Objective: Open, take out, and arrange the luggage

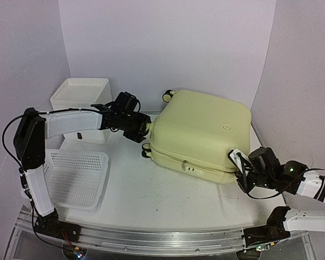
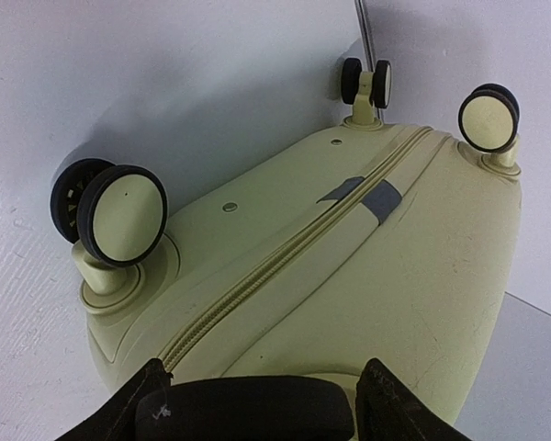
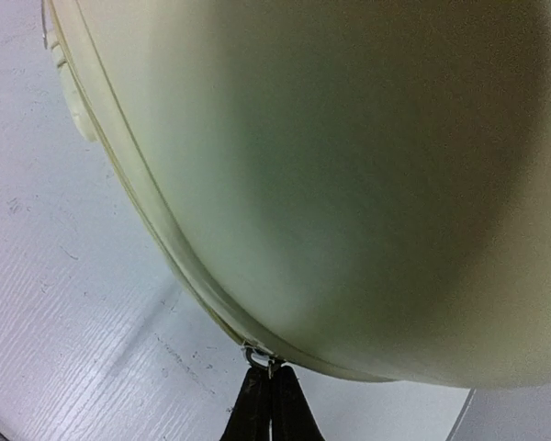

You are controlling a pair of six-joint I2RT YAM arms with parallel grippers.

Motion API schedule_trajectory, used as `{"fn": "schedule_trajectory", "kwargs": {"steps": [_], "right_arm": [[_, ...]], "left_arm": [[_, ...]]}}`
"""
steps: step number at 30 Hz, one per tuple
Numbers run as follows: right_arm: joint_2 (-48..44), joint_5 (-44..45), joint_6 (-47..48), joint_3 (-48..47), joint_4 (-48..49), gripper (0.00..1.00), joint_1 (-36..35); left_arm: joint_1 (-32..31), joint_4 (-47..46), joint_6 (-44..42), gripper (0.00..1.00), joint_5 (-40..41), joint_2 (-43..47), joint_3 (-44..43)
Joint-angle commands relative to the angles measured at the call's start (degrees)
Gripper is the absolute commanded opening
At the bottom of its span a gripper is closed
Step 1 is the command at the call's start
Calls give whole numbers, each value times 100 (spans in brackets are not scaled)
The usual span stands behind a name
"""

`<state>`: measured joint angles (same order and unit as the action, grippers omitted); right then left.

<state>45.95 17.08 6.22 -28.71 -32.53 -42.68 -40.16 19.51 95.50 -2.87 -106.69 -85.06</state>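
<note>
Lying flat and closed on the table (image 1: 151,200), the luggage (image 1: 200,132) sits centre-right with its wheels (image 2: 124,216) toward the left arm. The task looks barely begun: the zip (image 2: 285,257) runs shut along every stretch in view, and nothing is out or arranged. The box (image 1: 81,97) and basket (image 1: 76,176) stand apart on the left. The left gripper (image 1: 142,131) is closed on one of the wheels, its fingers held wide by it. The right gripper (image 3: 271,381) is pinched tight on the pull (image 3: 260,356) at the near right corner. Unzipping, lifting the lid and unpacking all remain.
</note>
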Motion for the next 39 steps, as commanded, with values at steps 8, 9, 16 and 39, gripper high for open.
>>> {"fn": "schedule_trajectory", "kwargs": {"steps": [8, 9, 16, 39], "right_arm": [[-676, 810, -492, -3, -205, 0, 305], [-724, 829, -534, 21, -204, 0, 347], [-708, 405, -788, 102, 207, 0, 708], [-548, -2179, 126, 1031, 2378, 0, 2628]], "left_arm": [[848, 288, -662, 17, 671, 629, 321], [893, 293, -710, 17, 680, 646, 329], [1028, 307, -926, 15, 768, 785, 437], [1330, 317, -1291, 7, 413, 881, 545]]}}
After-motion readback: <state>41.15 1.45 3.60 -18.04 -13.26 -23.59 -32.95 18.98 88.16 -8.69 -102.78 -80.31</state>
